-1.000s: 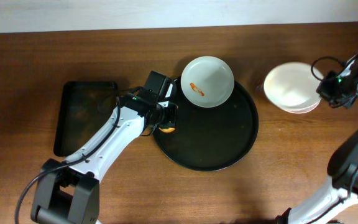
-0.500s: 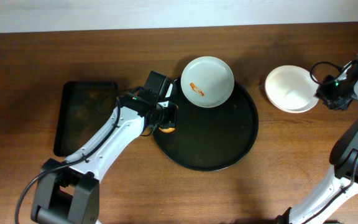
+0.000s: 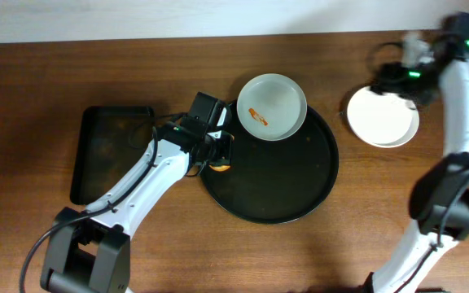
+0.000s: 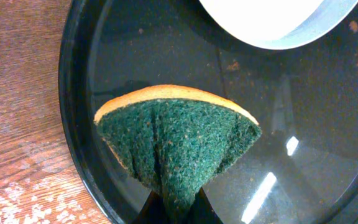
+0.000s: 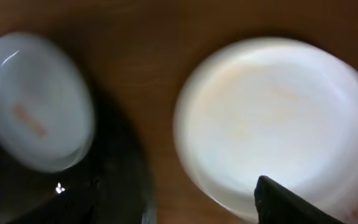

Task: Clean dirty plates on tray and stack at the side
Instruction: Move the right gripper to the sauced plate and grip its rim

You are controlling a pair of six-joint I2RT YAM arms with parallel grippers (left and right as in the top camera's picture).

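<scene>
on the brown wooden table (image 3: 39, 98), a large round black tray (image 3: 283, 191) carries one round white plate (image 3: 272, 107) at its far rim, orange-red smear inside. a smaller rectangular black tray (image 3: 112, 155) lies left; a stack of white plates (image 3: 383, 116) sits right. the left gripper (image 4: 171, 214) pinches a green-and-orange sponge (image 4: 176, 140) over the round tray. the right gripper (image 3: 389, 78) is blurred by its motion over the stack, and it stands open.
</scene>
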